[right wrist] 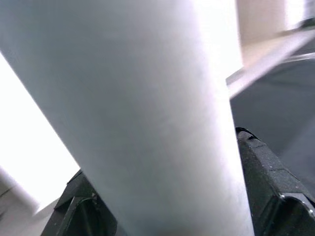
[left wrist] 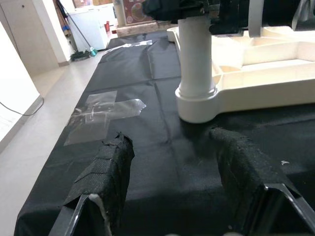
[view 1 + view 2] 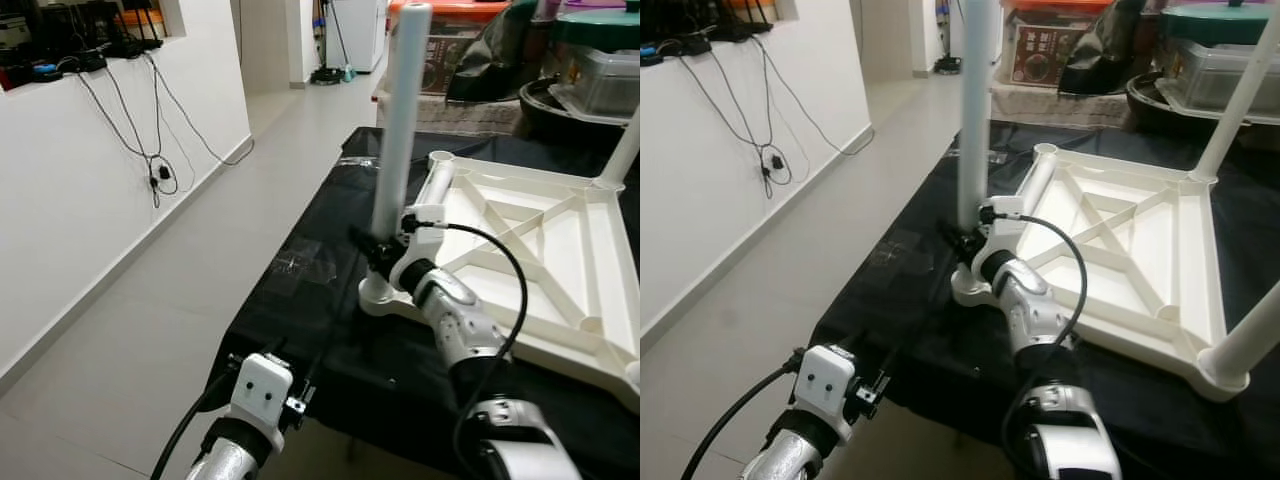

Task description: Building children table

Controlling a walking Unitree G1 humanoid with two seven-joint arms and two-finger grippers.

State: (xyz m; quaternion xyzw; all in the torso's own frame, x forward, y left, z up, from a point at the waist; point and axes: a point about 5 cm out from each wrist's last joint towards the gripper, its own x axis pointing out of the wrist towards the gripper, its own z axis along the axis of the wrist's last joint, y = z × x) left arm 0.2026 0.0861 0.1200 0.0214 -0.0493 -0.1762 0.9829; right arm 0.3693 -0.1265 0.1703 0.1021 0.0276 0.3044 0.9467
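The black-draped tabletop [image 3: 300, 300] carries the work, and on it lies the white children's table top [image 3: 1140, 250], upside down with its ribbed underside up; that is the biggest piece and it sits steady away from the tabletop's left edge. Next come the legs: one white leg [image 3: 400, 110] stands upright in the near left corner socket [image 2: 197, 105]; two more legs [image 3: 1240, 90] rise at the corners on my right side, one far and one near; the far left corner socket [image 3: 1045, 152] stands open with no leg in it. So I judge the build about three quarters done, with one leg left to fit and the table then to be turned over; whether the leg I hold is fully seated I cannot tell. My right pincer [image 3: 385, 240] is clamped around the lower part of that near left leg, one finger [image 1: 275, 182] pressing each side. My left pincer [image 2: 172, 167] hovers low over the cloth just before the same socket, fingers spread wide and holding nothing. A patch of clear tape [image 2: 98, 115] lies on the cloth nearby.
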